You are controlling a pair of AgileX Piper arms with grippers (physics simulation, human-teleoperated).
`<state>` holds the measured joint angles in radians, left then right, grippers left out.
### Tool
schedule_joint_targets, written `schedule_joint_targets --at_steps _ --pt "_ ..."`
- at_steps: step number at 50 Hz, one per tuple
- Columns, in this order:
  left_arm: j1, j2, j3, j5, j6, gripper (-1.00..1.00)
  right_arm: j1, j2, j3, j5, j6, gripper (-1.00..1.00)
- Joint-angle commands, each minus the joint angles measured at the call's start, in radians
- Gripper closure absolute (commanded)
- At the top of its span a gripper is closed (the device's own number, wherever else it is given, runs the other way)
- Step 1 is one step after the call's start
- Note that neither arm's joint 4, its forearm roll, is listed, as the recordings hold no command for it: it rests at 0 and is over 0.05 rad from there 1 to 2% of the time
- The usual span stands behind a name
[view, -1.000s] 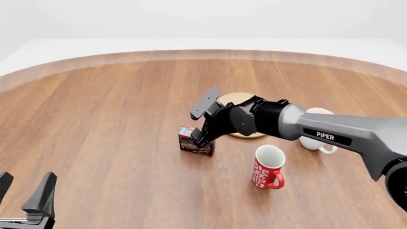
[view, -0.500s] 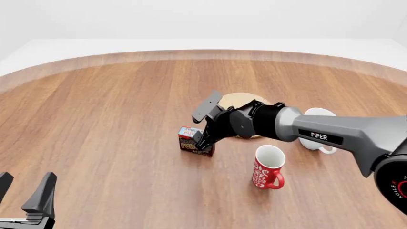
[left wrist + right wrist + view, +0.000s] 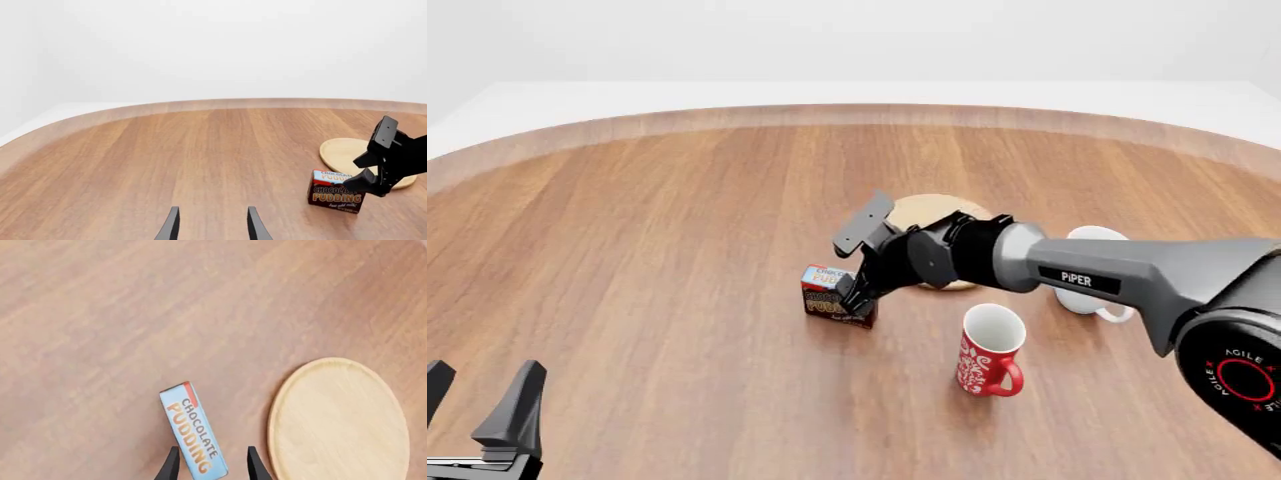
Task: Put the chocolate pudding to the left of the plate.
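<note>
A chocolate pudding (image 3: 831, 298) carton stands on the round wooden surface (image 3: 654, 230), just to the left of the plate (image 3: 932, 214) in the front view, apart from the plate's rim and a little nearer the camera. The right hand (image 3: 854, 296) reaches across the near part of the plate from the right, its two fingers set on either side of the carton's end; the right wrist view shows the carton's light blue top (image 3: 192, 437) running down between the fingertips (image 3: 170, 465), with thin gaps that leave it unclear whether the pads press the box or merely straddle it. The plate (image 3: 340, 422), a bare tan disc with a thin raised rim, lies beside the carton in that view. A red patterned mug (image 3: 990, 352) stands near the plate on its camera side, to the right of the carton, and a white mug (image 3: 1090, 275) sits just right of the plate, partly hidden behind the arm. The left hand (image 3: 481, 405) hangs well away from the plate at the lower left corner of the front view, fingers spread and holding nothing; its own camera takes in the carton (image 3: 335, 191), the plate (image 3: 347, 152) and the right hand (image 3: 373, 172) across the surface.
</note>
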<state>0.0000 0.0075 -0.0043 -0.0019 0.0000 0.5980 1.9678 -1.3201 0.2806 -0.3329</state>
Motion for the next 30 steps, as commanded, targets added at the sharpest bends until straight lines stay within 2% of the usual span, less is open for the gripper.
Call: schedule_joint_targets --at_steps 1,30 --pt "0.0 0.0 0.0 0.0 0.0 -1.0 0.003 0.011 -0.001 -0.008 0.006 -1.0" --pt "0.0 0.0 0.0 0.0 0.0 -1.0 0.011 0.02 0.001 -0.019 0.011 -1.0"
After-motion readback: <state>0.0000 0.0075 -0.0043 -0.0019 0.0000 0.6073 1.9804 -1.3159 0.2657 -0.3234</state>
